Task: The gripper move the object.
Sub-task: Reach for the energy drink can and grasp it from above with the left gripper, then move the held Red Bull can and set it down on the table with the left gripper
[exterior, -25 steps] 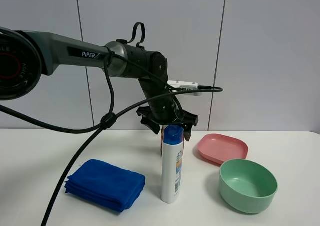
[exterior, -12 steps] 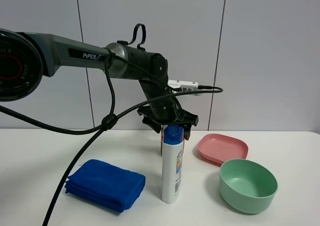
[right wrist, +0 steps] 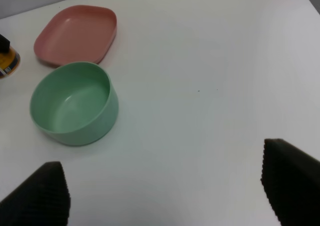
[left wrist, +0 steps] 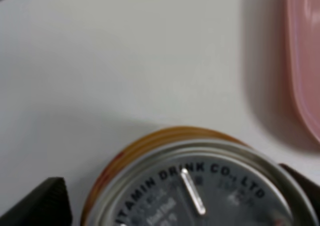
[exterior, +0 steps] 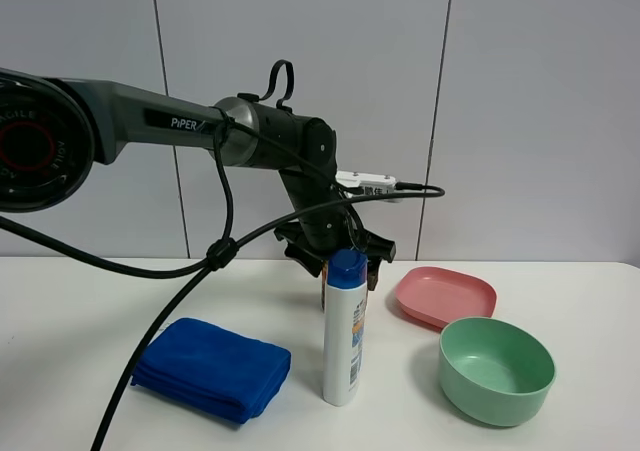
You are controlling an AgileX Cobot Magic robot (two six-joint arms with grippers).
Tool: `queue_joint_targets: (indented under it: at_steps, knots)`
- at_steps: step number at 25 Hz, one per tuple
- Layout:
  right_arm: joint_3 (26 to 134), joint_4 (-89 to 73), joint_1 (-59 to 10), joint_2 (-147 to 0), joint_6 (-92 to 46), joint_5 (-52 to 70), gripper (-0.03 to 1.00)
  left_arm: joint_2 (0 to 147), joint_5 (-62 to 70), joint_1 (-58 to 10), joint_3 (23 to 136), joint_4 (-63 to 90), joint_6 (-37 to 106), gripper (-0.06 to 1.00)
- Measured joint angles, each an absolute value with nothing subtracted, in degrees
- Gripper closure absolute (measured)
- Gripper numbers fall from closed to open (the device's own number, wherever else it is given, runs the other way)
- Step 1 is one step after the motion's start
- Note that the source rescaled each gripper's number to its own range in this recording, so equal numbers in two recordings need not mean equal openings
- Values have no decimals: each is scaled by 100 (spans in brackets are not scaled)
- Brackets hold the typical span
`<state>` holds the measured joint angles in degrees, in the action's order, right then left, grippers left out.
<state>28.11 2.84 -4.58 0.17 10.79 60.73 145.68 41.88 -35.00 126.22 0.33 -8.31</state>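
Can (left wrist: 150, 186) stands upright on the white counter (exterior: 80, 301), behind the bottle (exterior: 343, 341), near the pink tray (exterior: 445, 296). My left tool (left wrist: 176, 190) straddles it, jaws open w/ a gap on one side. Right tool (right wrist: 164, 186) is spread wide, empty. Grey panel wall (exterior: 520, 101) at the back.

Left arm (exterior: 150, 111): grey link, white "PiPER" lettering, black rounded joints. Big black disc (exterior: 30, 146) with red ring. Black cables (exterior: 220, 251), clamped together. White tag (exterior: 365, 183), possibly small module. Right gripper (right wrist: 165, 186): black ribbed fingers (right wrist: 40, 196).
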Motion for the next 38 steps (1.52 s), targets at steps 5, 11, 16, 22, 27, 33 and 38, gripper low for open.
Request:
queue_joint_targets:
  at_steps: [5,11,16,22,27,33,38]
  knots:
    - [2811,284,-458,17,1079,6073,-3,14568,4216,-3509,12622,40,-831,94]
    - [2811,284,-458,17,1079,6073,-3,14508,4467,-3509,12622,40,-783,94]
    - [2811,284,-458,17,1079,6073,-3,14145,4956,-3509,12575,32,-350,94]
    - [2811,284,-458,17,1079,6073,-3,13266,5304,-3509,12575,-221,67,94]
    - [2811,284,-458,17,1079,6073,-3,12613,6166,-3423,12575,-582,105,94]
    - [2811,284,-458,17,1079,6073,-3,11581,6922,-3105,12405,-845,-36,94]
    - [2811,284,-458,17,1079,6073,-3,10582,6922,-2875,11408,-964,-461,94]
